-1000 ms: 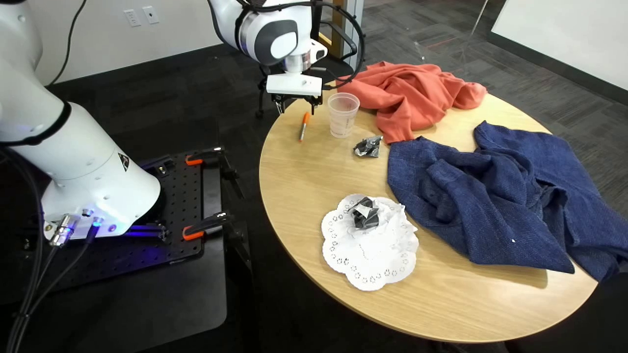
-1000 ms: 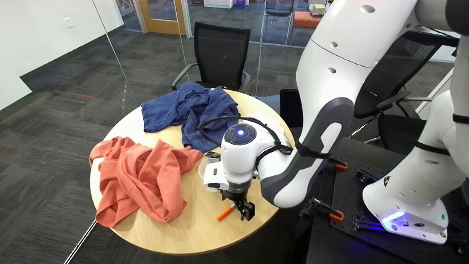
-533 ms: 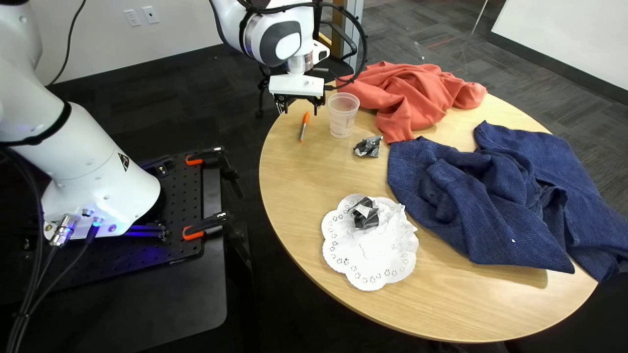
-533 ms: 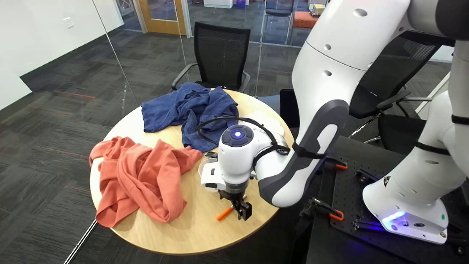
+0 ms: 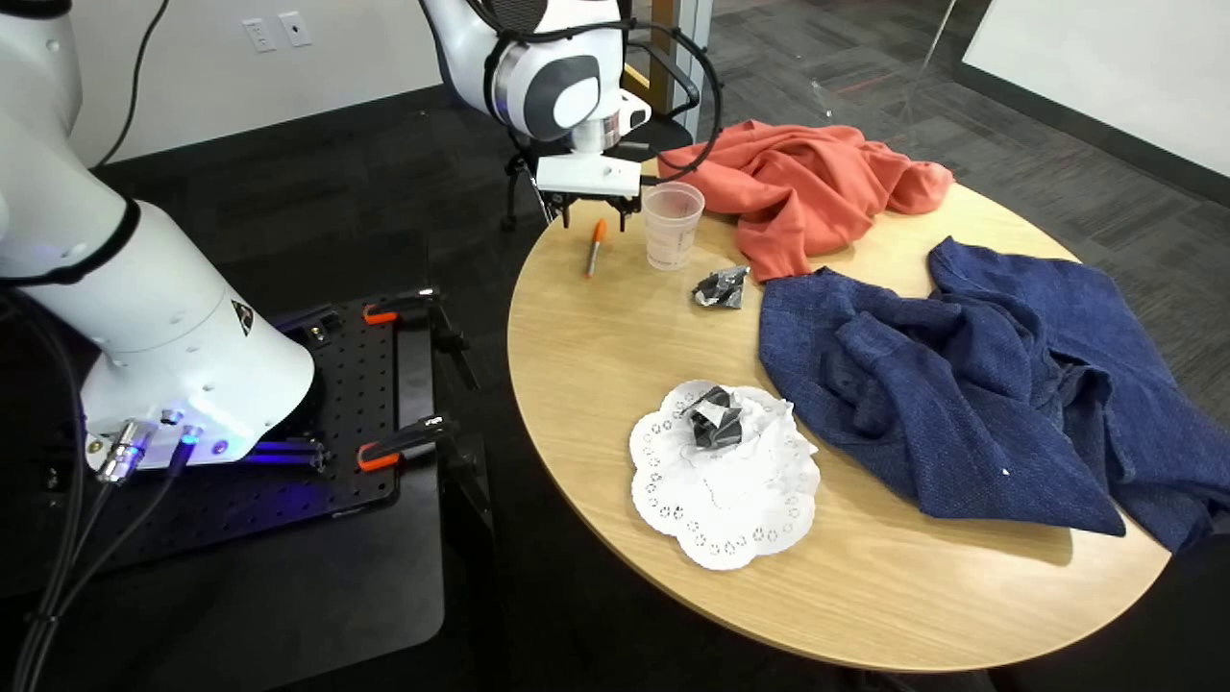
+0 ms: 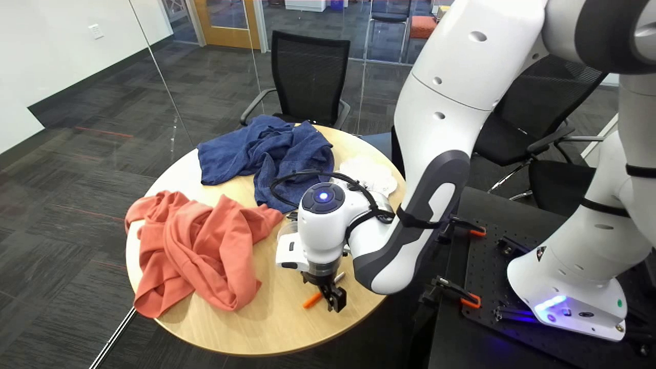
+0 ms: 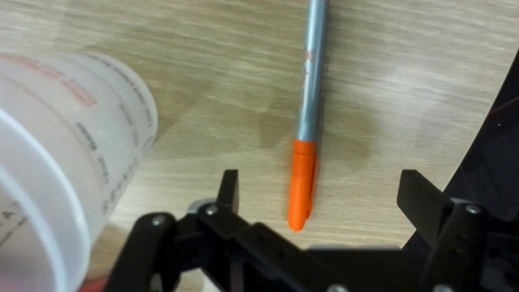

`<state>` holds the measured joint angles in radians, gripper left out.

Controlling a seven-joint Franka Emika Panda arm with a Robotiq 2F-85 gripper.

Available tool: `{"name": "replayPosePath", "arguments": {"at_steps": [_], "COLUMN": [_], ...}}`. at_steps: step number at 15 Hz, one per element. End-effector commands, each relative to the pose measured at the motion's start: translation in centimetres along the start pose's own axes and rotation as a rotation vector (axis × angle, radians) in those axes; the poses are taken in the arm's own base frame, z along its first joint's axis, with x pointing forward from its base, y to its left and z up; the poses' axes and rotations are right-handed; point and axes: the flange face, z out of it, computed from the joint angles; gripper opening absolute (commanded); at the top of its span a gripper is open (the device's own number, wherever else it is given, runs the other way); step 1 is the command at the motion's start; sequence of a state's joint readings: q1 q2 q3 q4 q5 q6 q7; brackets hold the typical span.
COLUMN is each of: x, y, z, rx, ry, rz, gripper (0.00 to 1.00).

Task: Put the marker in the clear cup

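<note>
Black two-fingered hand is spread wide, empty, above the orange-capped grey marker yet to be lifted into the clear plastic cup alongside.

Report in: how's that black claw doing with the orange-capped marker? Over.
Black claw open, empty. Slim silver orange-capped marker lying on round wooden table. Clear plastic cup upright beside the marker, perhaps crowding the claw.

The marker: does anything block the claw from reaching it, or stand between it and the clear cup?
In the wrist view, no other object visibly stands between the open claw and the marker. Toward the clear cup, only the claw's own cup-side finger shows in between.
</note>
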<state>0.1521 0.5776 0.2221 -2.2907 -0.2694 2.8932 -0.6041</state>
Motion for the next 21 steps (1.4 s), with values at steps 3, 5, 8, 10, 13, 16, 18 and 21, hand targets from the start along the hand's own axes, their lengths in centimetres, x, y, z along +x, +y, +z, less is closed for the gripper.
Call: {"name": "replayPosePath", "arguments": {"at_steps": [3, 5, 8, 10, 13, 16, 18, 21], "x": [0.7, 0.7, 0.8, 0.8, 0.9, 1.0, 1.1, 1.8], "y": [0.6, 0.7, 0.8, 0.9, 1.2, 1.2, 0.9, 0.4], "z": [1.1, 1.4, 1.6, 1.5, 1.2, 0.4, -0.6, -3.4], "rx": [0.001, 0.004, 0.004, 0.001, -0.008, -0.020, -0.031, -0.063], "ry": [-0.021, -0.022, -0.021, -0.019, -0.013, -0.006, 0.010, 0.041], "rz": [0.011, 0.009, 0.012, 0.015, 0.020, 0.032, 0.040, 0.066], "gripper": [1.00, 0.75, 0.59, 0.42, 0.19, 0.00, 0.04, 0.04]}}
